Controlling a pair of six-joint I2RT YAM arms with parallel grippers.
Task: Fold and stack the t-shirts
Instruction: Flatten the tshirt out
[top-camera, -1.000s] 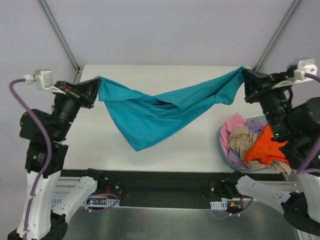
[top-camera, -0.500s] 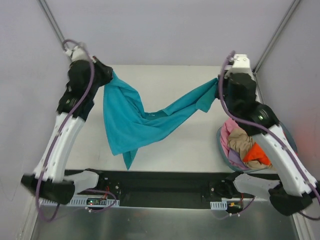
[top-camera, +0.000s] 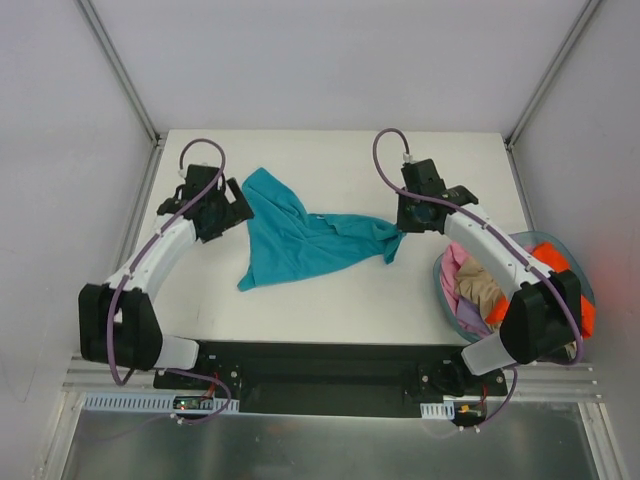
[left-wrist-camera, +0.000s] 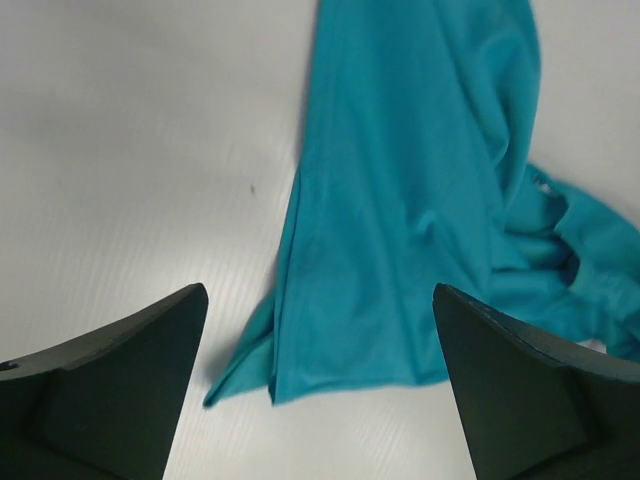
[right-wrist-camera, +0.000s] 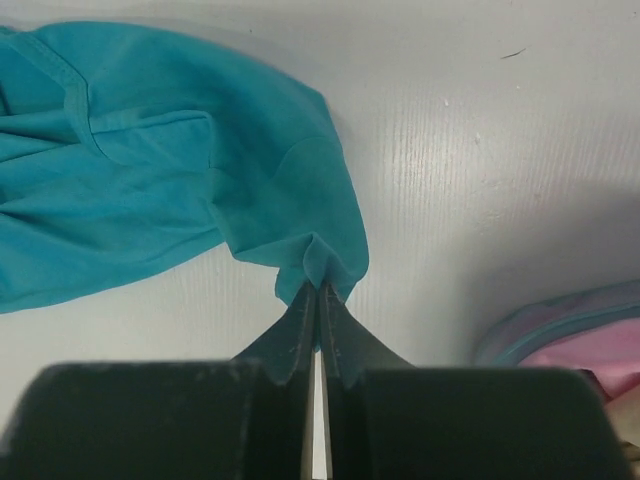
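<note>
A teal t-shirt (top-camera: 300, 240) lies crumpled on the white table (top-camera: 330, 160), spread from left of centre toward the right. My left gripper (top-camera: 236, 212) stands open just off its left edge. In the left wrist view the left gripper (left-wrist-camera: 318, 292) has its jaws wide apart, with the teal t-shirt (left-wrist-camera: 400, 230) flat on the table between and beyond them, touching neither. My right gripper (top-camera: 402, 228) is shut on the shirt's right end. Seen from the right wrist, the right gripper (right-wrist-camera: 318, 287) pinches a small fold of teal t-shirt (right-wrist-camera: 150, 180). More t-shirts fill the basket: pink (top-camera: 460, 262), tan (top-camera: 483, 285), orange (top-camera: 558, 258).
The round blue-grey basket (top-camera: 583, 292) stands at the table's right edge, close to the right arm; its rim (right-wrist-camera: 560, 322) shows low in the right wrist view. Grey walls and slanted frame bars close in the back and sides.
Both arms came down and inward from holding the teal shirt stretched in the air. The left gripper opened and let go; the shirt now lies on the table.
</note>
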